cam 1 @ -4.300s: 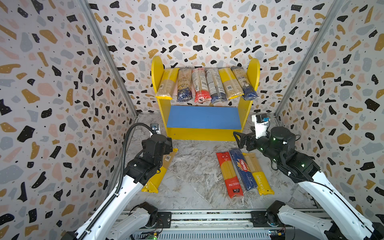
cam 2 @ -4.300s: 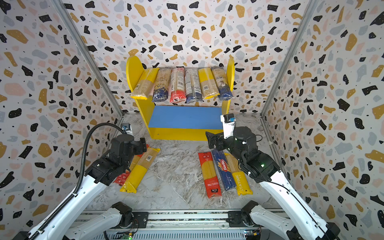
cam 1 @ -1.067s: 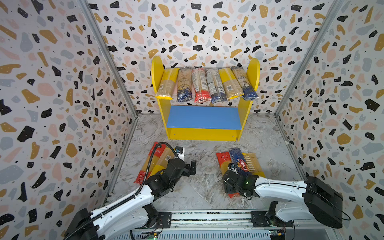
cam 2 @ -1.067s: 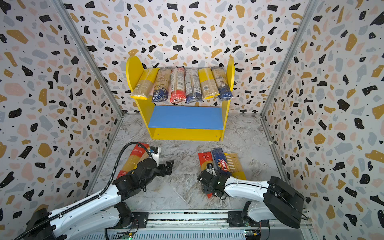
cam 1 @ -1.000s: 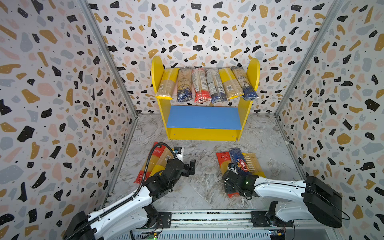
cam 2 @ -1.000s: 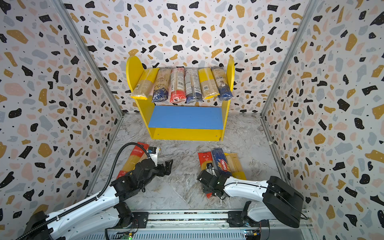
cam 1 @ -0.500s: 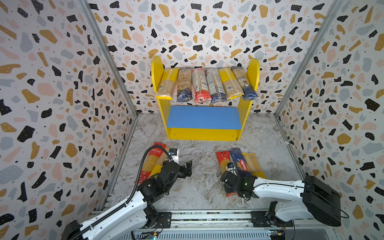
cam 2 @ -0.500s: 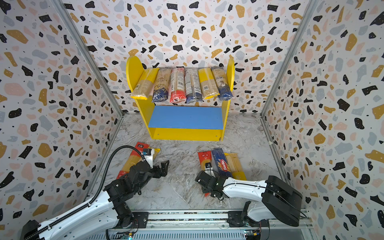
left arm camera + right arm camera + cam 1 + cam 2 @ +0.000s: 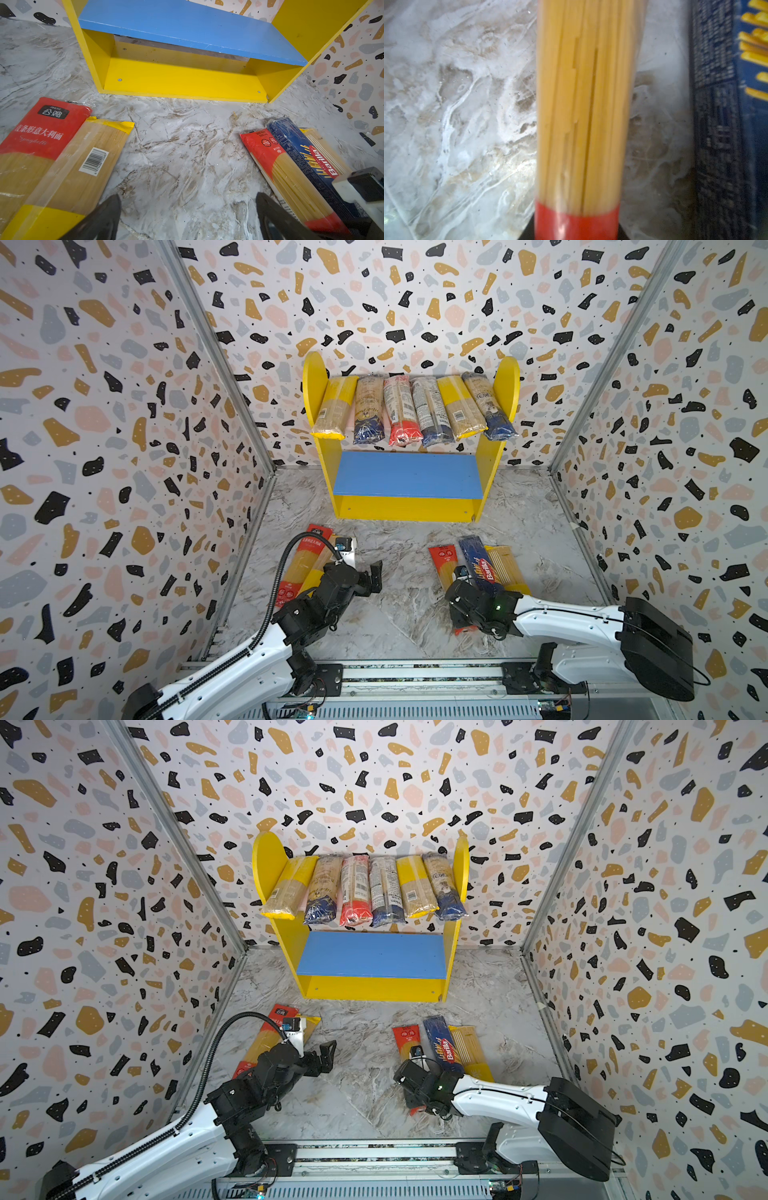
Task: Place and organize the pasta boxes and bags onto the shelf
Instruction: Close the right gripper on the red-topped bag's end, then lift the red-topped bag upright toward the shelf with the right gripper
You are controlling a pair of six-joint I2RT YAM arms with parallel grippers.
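My right jaws pinch the near end of the red pack, a long, narrow sleeve of clear film. The straight tan noodles are squeezed into a tight bundle, slack film wrinkles at both sides, and a glossy red band caps the end between the jaws. In a top view the pack points lengthwise toward the shelf. I cannot tell whether it has left the table, a grey-white marbled surface.

The Barilla box, dark blue and square-edged, lies beside the pack, a strip of bare marble between them. Beyond the box, against its far side, lies the yellow pack, ribbed with fine noodles.

My left jaws are spread wide, two dark tapering blades above bare marble between the two groups of packs. Beside them lie the Spaghetti pack, red-topped with white lettering, and the barcode pack, clear film with yellow ends. The two touch edge to edge.

The shelf stands at the back wall, made of flat painted boards with round-topped yellow sides, a blue lower board and a yellow base. On its upper board a row of six packs lies side by side, the crinkled ends overhanging the front.
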